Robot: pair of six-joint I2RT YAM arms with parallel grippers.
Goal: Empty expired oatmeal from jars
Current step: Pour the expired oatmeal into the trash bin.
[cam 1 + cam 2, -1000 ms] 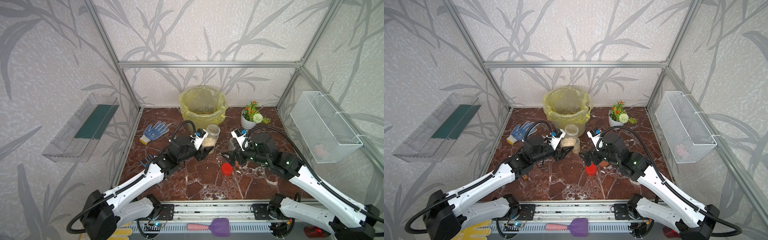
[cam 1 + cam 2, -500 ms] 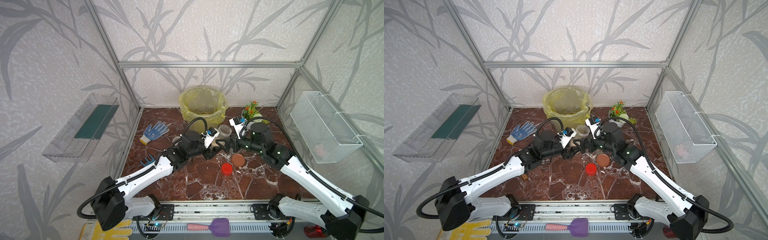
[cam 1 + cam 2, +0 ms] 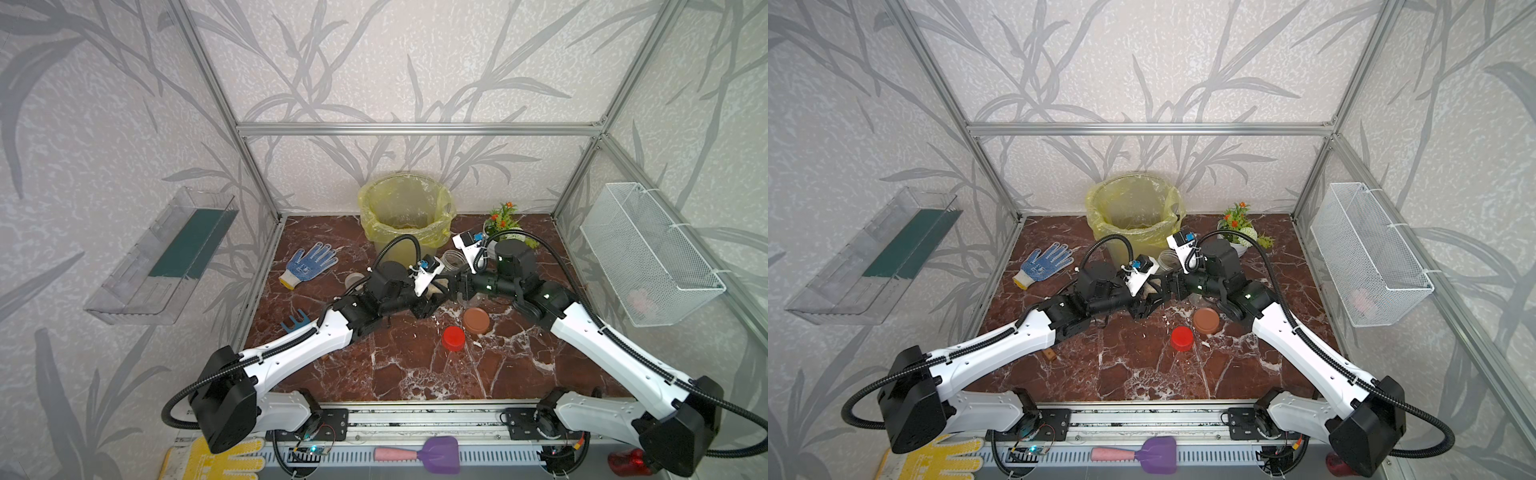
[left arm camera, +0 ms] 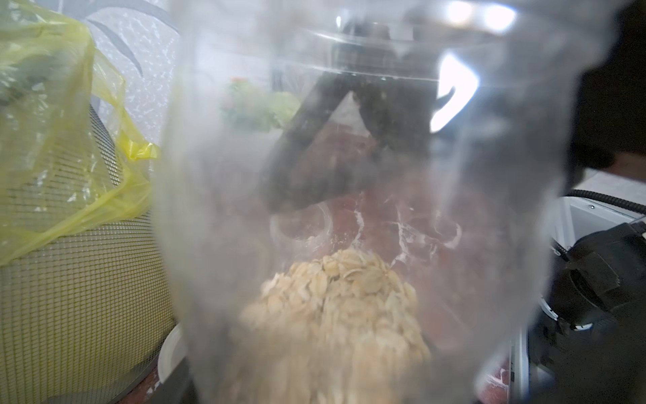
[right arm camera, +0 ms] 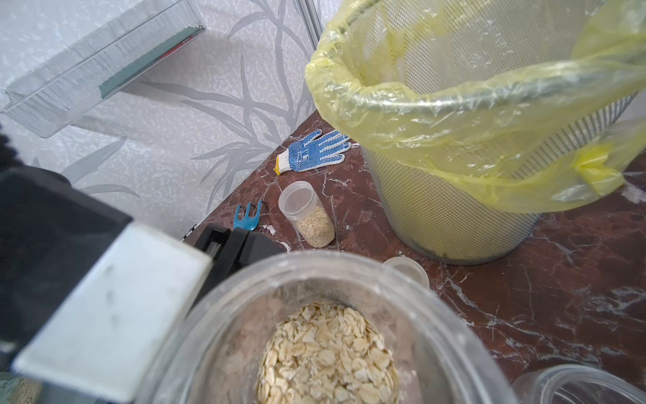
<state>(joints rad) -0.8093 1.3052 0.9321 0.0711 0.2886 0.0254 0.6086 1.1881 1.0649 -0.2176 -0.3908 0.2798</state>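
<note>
Left gripper (image 3: 433,294) clamps 1 open jar (image 5: 437,332), probably light but slick, best held mid-wall; whether right gripper (image 3: 455,286) grips is unclear.

Your two arms stretch forward and inward from their bases, so the grippers meet almost tip to tip in both top views. Your left gripper (image 3: 430,299) is closed on the jar (image 4: 349,210). Your right gripper (image 3: 455,286) points toward it from the opposite side; its fingers (image 4: 297,157) stand apart in a V behind the jar, and I cannot tell if they press it.
</note>
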